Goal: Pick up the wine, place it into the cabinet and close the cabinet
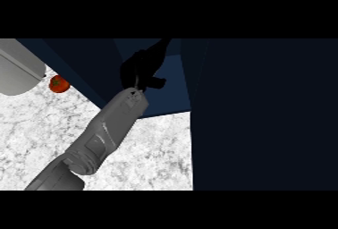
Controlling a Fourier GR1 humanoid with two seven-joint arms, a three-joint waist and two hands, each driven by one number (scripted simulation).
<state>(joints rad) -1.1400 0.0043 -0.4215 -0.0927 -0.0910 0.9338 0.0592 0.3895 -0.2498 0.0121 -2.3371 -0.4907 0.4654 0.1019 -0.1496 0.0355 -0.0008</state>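
At the far left a pale grey rounded vessel [19, 71] sits on the speckled white counter [40, 129]; just beside it lies a red tomato [59, 83]; a grey forearm [109, 129] rises from the lower left, its black left hand [140, 69] reaching into the dark blue cabinet [168, 89]; whether its fingers clasp anything I cannot tell; the wine is not visible; the cabinet's dark door [264, 116] fills the right.

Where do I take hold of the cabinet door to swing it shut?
Probably the door by its straight free edge over the counter; no handle shows. Come from the left, the open counter side, where the left hand is.
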